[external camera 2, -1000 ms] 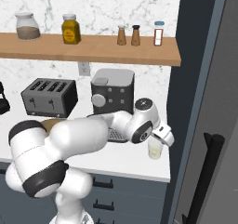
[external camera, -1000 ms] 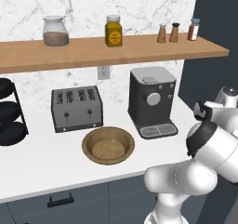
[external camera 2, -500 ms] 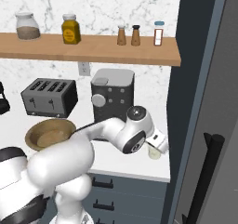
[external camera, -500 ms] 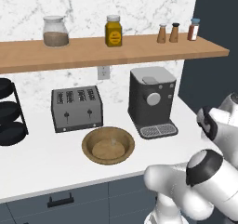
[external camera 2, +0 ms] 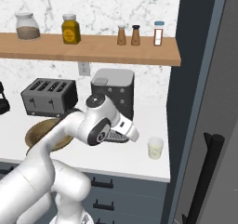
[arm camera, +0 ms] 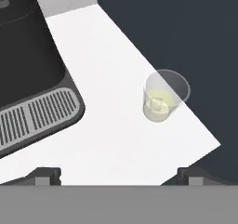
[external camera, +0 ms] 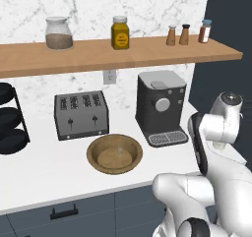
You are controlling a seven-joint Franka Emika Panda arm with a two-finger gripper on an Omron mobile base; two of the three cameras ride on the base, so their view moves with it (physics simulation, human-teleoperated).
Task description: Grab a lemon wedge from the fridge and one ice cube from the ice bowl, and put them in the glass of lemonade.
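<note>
Right base view: marble-backed wall with a wooden shelf, the dark grey fridge filling the right side, and a white counter carrying a coffee machine, toaster and the wooden ice bowl, whose contents can't be made out. The glass of lemonade stands upright near the counter's corner, beside the fridge, holding pale yellow liquid with a pale lump in it. Gripper hangs above the counter with jaws spread wide, nothing between them.
</note>
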